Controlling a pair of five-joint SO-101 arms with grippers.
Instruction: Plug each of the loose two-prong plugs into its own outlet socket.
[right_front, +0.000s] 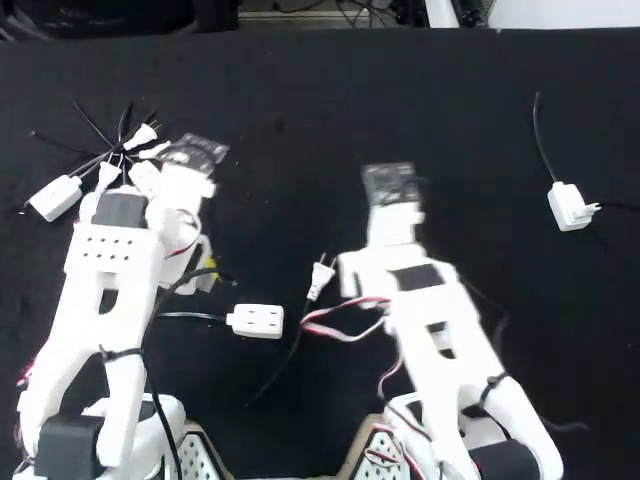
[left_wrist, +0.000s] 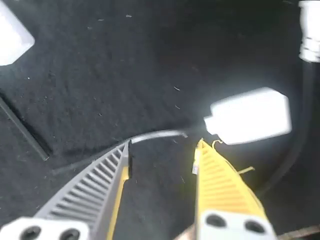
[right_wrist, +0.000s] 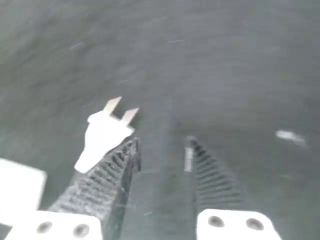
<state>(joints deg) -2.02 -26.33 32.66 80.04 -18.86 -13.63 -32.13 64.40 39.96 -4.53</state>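
Lying on black cloth (right_wrist: 225, 60), flat-pronged plug (right_wrist: 102, 137)

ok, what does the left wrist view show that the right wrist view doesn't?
Left wrist: a white rounded plastic outlet socket with a thin grey cable leading from it, just past the left end effector. Right wrist: a white two-prong plug, flat metal prongs showing, beside the right end effector. Both: black table cloth, and jaws open.
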